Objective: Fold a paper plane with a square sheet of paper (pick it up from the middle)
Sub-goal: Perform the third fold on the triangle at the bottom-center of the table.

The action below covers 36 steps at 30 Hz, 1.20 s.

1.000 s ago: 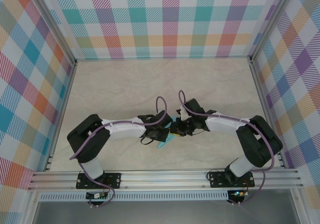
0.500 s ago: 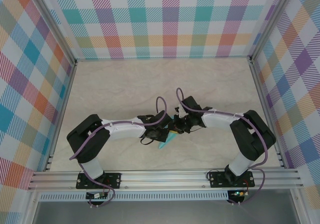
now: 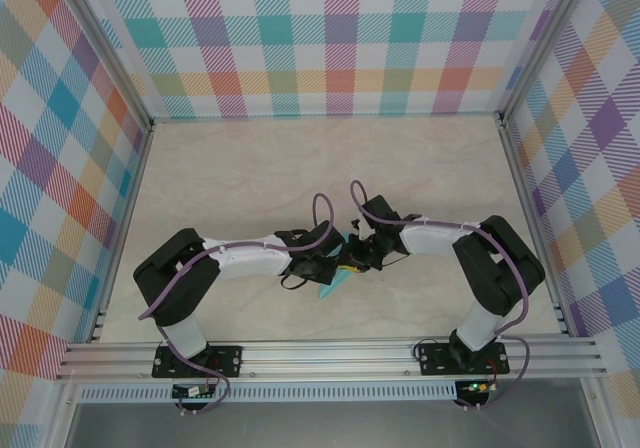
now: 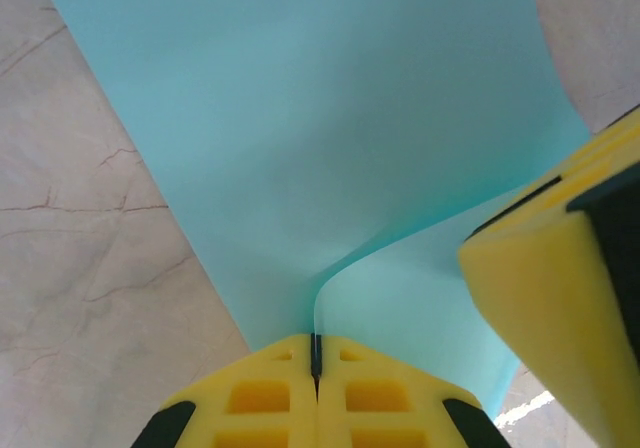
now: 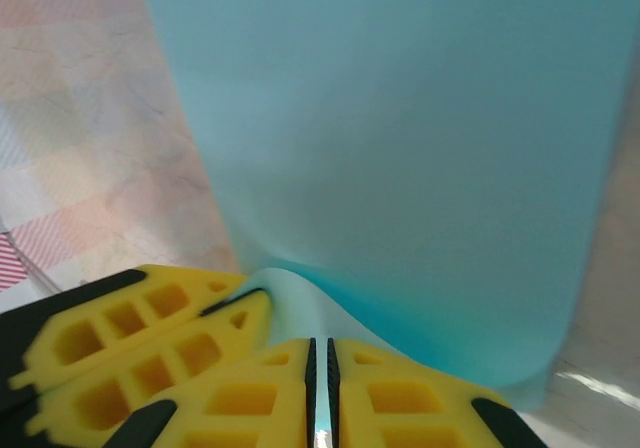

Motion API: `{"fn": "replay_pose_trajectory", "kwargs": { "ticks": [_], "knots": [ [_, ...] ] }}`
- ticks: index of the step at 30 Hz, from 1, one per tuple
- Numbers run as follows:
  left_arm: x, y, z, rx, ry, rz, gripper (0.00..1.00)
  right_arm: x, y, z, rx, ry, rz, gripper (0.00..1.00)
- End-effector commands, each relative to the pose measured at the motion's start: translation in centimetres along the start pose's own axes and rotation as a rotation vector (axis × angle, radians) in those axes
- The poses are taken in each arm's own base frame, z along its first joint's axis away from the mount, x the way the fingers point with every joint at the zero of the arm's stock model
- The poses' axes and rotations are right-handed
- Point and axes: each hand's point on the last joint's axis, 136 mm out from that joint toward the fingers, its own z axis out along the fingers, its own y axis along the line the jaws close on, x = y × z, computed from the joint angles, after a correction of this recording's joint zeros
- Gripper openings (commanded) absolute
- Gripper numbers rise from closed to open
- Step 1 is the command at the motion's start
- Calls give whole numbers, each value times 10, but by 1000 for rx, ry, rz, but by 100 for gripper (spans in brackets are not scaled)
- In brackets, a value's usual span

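On the table [image 3: 240,178], the left gripper [image 4: 315,353] and right gripper [image 5: 320,353] both pinched the paper [image 4: 330,128], its length running 1 to 7 o'clock between them.

Turquoise-teal paper [image 4: 330,118], cream marbled table [image 3: 250,168], pastel multicolour plaid walls [image 3: 330,38].

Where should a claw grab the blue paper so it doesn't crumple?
Probably pinch its edge, coming down tilted from above. The paper is thin and floppy, curling where it is held, so only a rim can be pinched. The left claw and right claw each pinch it that way.
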Motion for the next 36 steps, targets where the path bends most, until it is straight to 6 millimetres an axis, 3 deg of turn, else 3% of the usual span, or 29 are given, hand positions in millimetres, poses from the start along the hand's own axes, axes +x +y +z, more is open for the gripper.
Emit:
{"fn": "replay_pose_trajectory", "kwargs": {
  "ticks": [1, 10, 17, 26, 28, 36],
  "knots": [
    [7, 2, 0, 15, 25, 7, 2, 7, -14, 0, 55, 5, -9, 14],
    [7, 1, 0, 23, 29, 15, 4, 16, -26, -1, 79, 2, 13, 14],
    [5, -3, 0, 35, 31, 34, 4, 8, -2, -19, 33, -45, -30, 15],
    [6, -4, 3, 38, 42, 38, 4, -1, 19, -10, -33, -22, -40, 16],
    [7, -4, 3, 36, 43, 39, 4, -1, 12, -3, -18, -10, -26, 16],
    [9, 2, 4, 9, 47, 41, 3, 16, -45, 17, 120, 17, 22, 15]
  ]
}}
